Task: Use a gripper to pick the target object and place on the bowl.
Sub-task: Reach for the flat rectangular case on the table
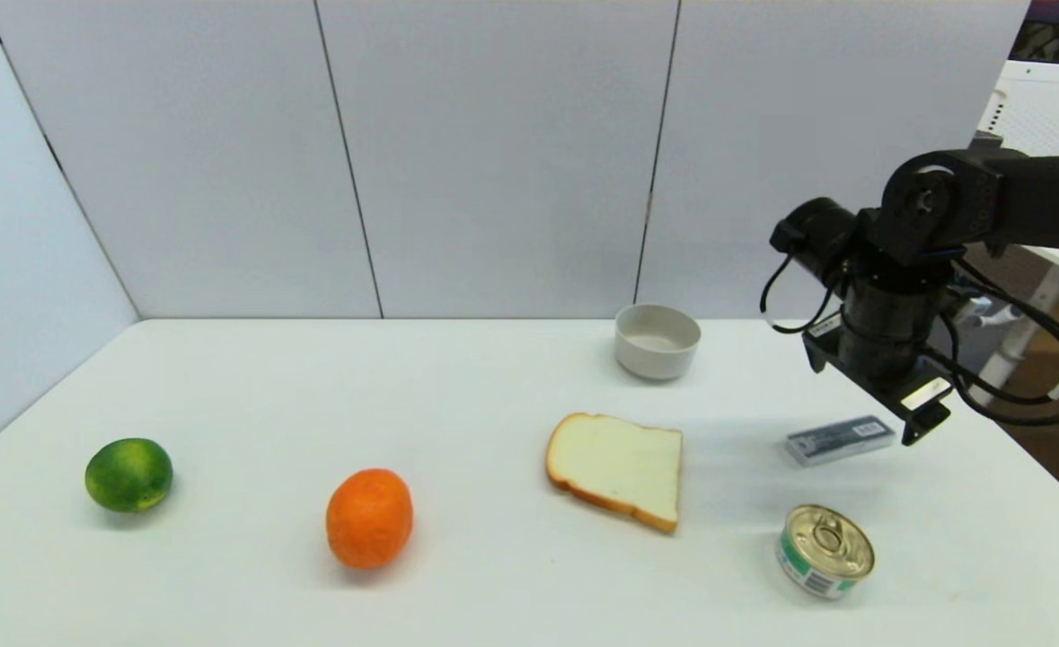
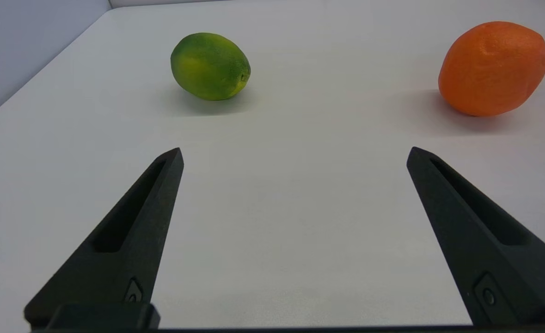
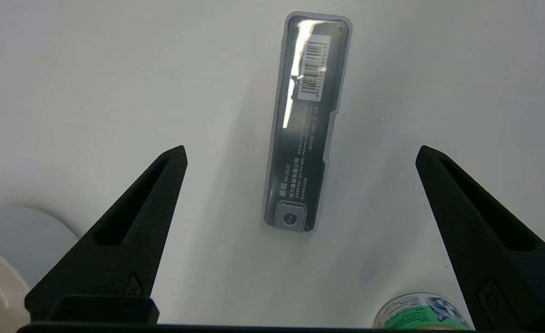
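The right tool hangs above the counter on its right side, fingers spread wide and grasping nothing. The target pack lies flat on the counter directly beneath it, well apart from the off-white bowl, which stands farther back and to the robot's left. In the right wrist view the pack sits between the two fingers with its long axis running along them, so its narrow width faces the closing direction; a straight descent looks sufficient, in my judgement. The right arm is plainly the nearer one. The left tool is parked low over the counter's left side, likewise released, facing the lime and orange.

Count: one pack, one bowl, one bread slice, one tin can, one lime, one orange.
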Robot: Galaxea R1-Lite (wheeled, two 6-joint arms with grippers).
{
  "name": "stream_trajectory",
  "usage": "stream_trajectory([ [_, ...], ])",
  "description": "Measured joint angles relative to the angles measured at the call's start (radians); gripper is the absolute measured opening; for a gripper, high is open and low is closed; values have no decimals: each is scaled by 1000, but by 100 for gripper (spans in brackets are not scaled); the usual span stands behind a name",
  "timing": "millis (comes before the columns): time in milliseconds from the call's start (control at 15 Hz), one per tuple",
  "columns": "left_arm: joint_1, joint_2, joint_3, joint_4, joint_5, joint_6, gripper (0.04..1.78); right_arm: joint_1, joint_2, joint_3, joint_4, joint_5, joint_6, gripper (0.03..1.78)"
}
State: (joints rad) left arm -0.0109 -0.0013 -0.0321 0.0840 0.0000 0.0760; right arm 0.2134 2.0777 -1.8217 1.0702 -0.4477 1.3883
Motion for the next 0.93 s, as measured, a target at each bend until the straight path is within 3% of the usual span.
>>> stream_trajectory([
  [200, 0, 0, 0, 0, 0, 0, 171, -36, -1, 2, 3, -8, 29, 171],
  [467, 0, 0, 0, 0, 0, 0, 171, -39, -14, 13, -2, 0, 63, 171],
  [800, 0, 0, 0, 0, 0, 0, 171, -27, -75, 154, -15, 40, 100, 171],
  [933, 0, 0, 0, 0, 0, 0, 171, -24, -97, 217, -87, 43, 97, 171],
])
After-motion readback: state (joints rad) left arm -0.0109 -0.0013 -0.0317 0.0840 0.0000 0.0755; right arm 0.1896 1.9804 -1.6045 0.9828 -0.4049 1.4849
